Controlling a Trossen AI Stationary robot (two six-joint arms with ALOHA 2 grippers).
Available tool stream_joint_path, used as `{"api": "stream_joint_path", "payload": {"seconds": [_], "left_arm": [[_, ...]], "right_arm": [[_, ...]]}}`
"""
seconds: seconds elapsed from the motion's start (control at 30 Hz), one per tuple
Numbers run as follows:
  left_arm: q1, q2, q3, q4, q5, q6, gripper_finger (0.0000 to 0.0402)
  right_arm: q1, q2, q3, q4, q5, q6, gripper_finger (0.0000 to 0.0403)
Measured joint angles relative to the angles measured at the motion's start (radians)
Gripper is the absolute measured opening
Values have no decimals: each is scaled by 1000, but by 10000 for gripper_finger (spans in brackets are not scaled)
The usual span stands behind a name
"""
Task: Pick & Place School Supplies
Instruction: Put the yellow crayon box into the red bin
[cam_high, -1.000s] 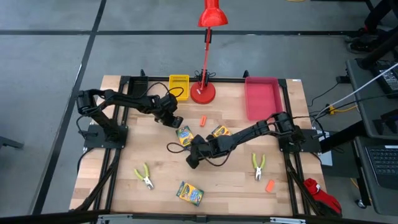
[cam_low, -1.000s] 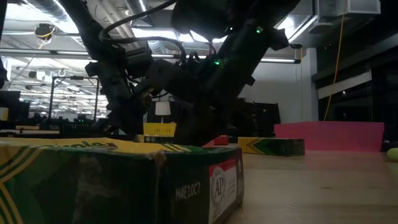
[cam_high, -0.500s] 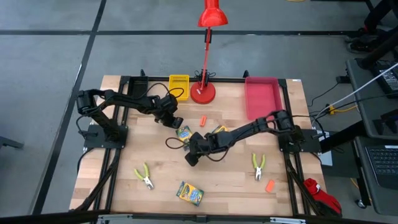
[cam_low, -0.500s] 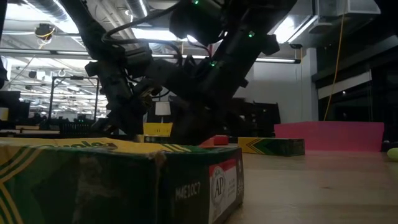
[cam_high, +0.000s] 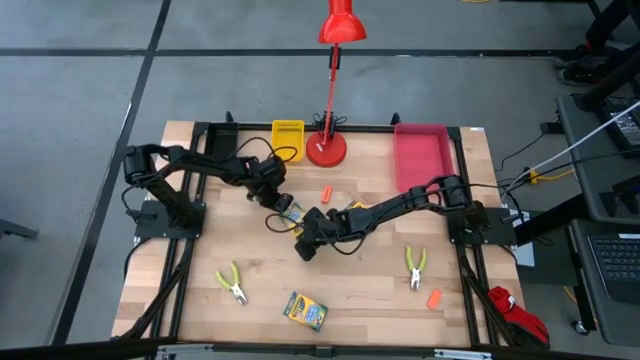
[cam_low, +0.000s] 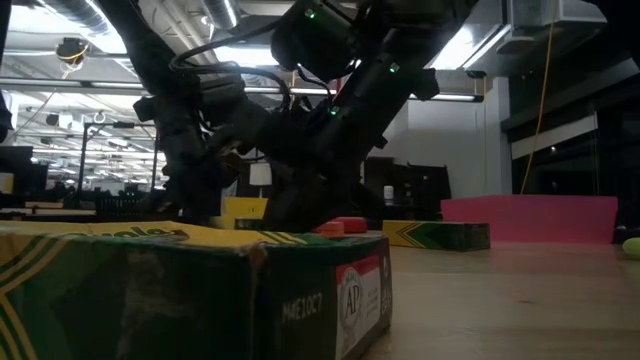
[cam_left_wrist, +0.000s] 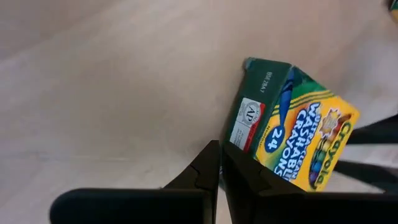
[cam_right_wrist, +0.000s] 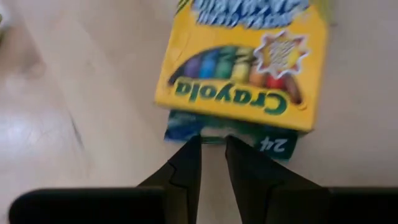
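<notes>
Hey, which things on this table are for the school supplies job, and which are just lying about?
For the job: front crayon box, two middle crayon boxes, two lime-handled pliers, two orange pieces.
Lying about: red lamp, yellow tray, pink tray.

high view: even overhead light, bench (cam_high: 350, 290) bright, soft short shadows under arms. low view: dim, backlit by ceiling strip lights (cam_low: 250, 55); arms near-black silhouettes; nearest crayon box (cam_low: 190, 290) large, soft, out of focus. left wrist view: bright, box print sharp, fingers (cam_left_wrist: 205, 174) blurred dark. right wrist view: motion blur over crayon box (cam_right_wrist: 242, 68), bench washed pale.
</notes>
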Motion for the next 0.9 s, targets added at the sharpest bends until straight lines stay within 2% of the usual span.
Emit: {"api": "stream_joint_path", "payload": {"seconds": [0.17,0.53,0.9], "left_arm": [[-30,0,-2,-14,0,0,15],[-107,0,1,17,18,-34,15],[-178,-1,1,89,-51,-123,15]], "right_arm": [[-2,-57,-2,-28,87,-31,81],[-10,-175,2,-13,190,-90,81],[-24,-184,3,-16,181,-103,81]]}}
